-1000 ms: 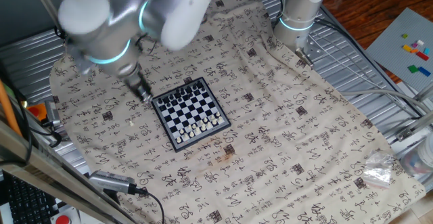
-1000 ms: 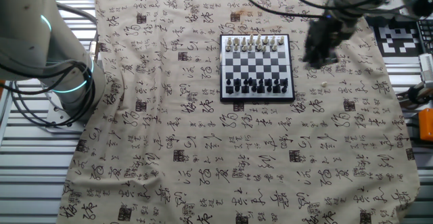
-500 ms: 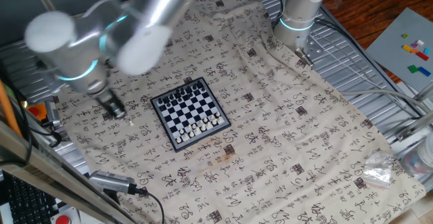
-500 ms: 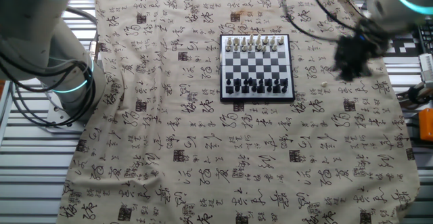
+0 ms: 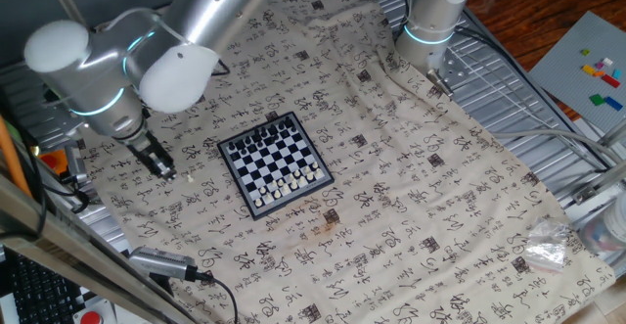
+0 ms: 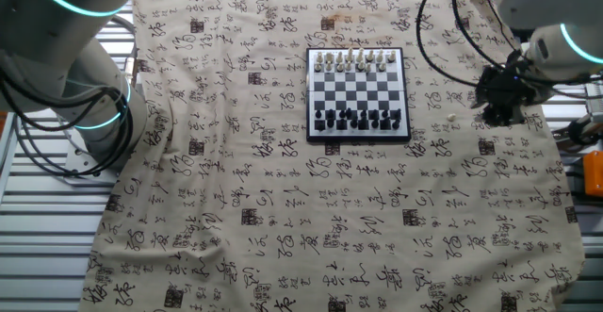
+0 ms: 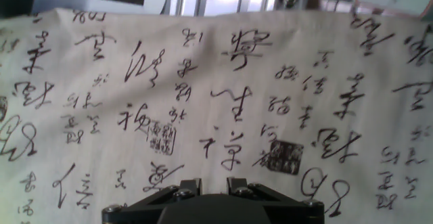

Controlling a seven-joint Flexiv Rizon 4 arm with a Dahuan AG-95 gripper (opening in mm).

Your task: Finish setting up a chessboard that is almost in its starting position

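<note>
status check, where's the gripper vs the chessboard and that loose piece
Gripper low over cloth, off the chessboard; jaw state unclear. Small white piece on cloth beside gripper, not held. Nothing blocking.

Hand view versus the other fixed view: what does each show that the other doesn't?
Only the hand view shows the calligraphy characters on the cloth close up, with no chessboard in frame. Only the other fixed view shows the chessboard, a small white piece lying on the cloth off the board, and the gripper near that piece. Both show the printed cloth; neither makes clear how the jaws stand.
</note>
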